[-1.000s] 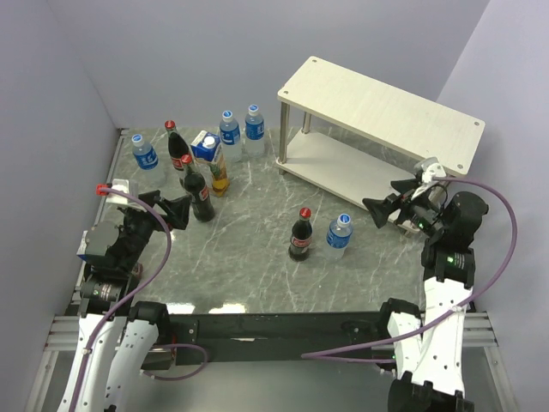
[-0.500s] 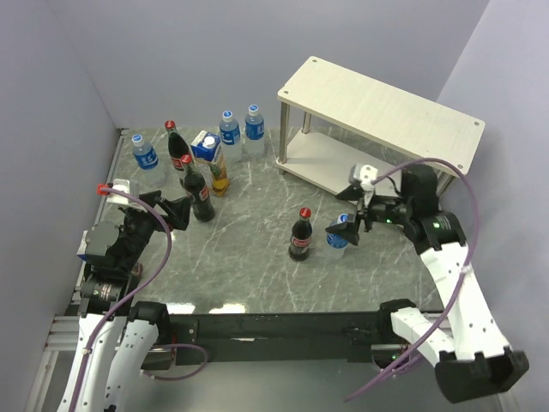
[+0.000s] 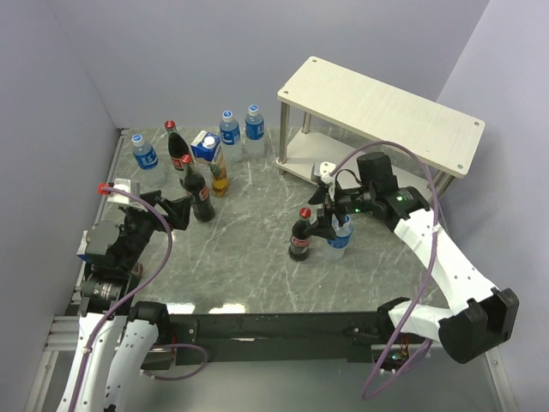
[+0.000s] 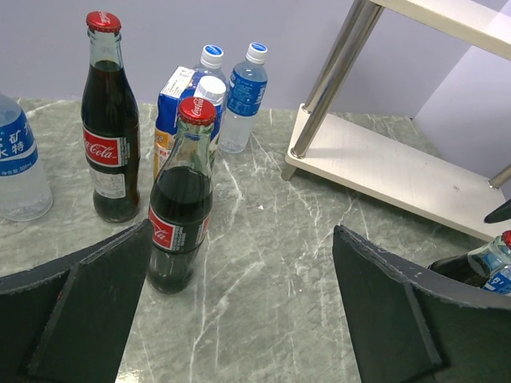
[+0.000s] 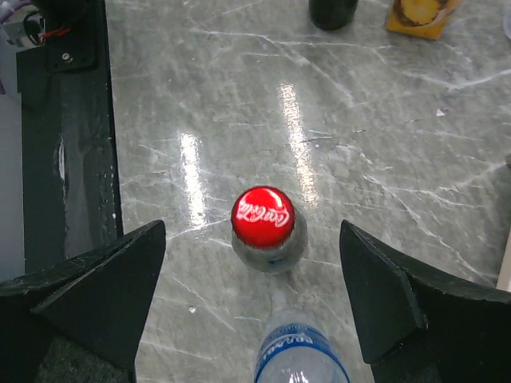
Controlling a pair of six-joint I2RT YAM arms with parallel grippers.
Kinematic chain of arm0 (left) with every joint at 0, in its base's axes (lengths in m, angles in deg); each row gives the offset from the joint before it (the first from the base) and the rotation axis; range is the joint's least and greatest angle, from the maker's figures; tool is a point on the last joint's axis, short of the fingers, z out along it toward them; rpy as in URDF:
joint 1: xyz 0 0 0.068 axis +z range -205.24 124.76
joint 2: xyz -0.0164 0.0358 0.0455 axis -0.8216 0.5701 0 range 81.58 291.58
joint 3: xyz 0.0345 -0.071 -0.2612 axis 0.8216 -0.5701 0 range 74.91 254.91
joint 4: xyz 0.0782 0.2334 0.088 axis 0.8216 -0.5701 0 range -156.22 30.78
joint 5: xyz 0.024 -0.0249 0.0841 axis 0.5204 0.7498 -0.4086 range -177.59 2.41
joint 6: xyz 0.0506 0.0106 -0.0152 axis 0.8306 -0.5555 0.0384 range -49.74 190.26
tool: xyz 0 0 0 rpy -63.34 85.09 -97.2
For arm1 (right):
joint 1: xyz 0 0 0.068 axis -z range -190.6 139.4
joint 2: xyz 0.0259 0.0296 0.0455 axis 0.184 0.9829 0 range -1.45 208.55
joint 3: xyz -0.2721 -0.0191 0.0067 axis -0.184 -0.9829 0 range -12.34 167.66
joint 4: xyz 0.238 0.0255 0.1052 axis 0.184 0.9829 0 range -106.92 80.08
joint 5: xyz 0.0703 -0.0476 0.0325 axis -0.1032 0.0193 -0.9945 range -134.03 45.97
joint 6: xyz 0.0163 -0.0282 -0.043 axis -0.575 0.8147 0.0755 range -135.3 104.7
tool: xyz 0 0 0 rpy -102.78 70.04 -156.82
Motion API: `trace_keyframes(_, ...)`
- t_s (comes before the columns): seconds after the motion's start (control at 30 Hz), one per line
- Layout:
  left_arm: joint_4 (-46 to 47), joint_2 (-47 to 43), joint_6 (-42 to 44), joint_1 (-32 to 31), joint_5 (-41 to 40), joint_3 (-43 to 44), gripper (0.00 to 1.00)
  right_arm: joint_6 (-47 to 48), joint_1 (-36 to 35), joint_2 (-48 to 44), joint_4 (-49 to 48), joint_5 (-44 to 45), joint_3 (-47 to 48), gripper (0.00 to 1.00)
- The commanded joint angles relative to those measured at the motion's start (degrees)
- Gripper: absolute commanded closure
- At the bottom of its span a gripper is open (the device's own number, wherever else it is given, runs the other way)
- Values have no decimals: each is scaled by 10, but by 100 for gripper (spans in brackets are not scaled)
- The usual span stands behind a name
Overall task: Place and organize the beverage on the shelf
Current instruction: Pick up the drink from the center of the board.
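Right gripper (image 3: 328,216) hangs wide open just in front of the shelf (image 3: 377,107), over 2 drinks. In its own camera, the gripper (image 5: 251,230) has 1 black finger on each side. The red cap of a cola bottle (image 5: 263,217) shows in the gap between them. A small water bottle (image 5: 299,361) stands just beside that cola, on the side nearer the shelf. I cannot tell how high the fingers are above the cap. The right arm is stretched out long from its base. It bends at the elbow and reaches left across the front of the shelf.

The left gripper (image 3: 182,210) is well to the left of the shelf. It is wide open too and holds nothing. The left arm is folded up small near its base, with the gripper pointing out over the grey table (image 3: 249,266). A second cola bottle (image 4: 180,199) stands just past its fingers, close to the left finger (image 4: 88,307).

Farther back, also left of the shelf, stand a third cola bottle (image 3: 177,148) and a juice carton (image 3: 206,146). There are 3 more water bottles: 1 far from the shelf (image 3: 144,153) and 2 near its left leg (image 3: 229,133) (image 3: 254,127). All these drinks stand on the table.
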Motion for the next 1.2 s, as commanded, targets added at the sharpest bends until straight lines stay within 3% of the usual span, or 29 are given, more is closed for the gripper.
trace_keyframes(0.0, 13, 1, 8, -2, 2, 15, 0, -8, -16, 9, -31, 14, 25, 5)
trace_keyframes(0.23, 11, 3, 9, -2, 4, 17, 1, -26, -45, 39, -55, 33, 33, 12)
trace_keyframes(0.47, 11, 1, 10, -2, 3, 17, 0, -33, -56, 74, -55, 35, 48, 25)
trace_keyframes(1.17, 11, -1, 10, -2, 3, 17, 1, -51, -61, 51, -105, 70, -15, 45)
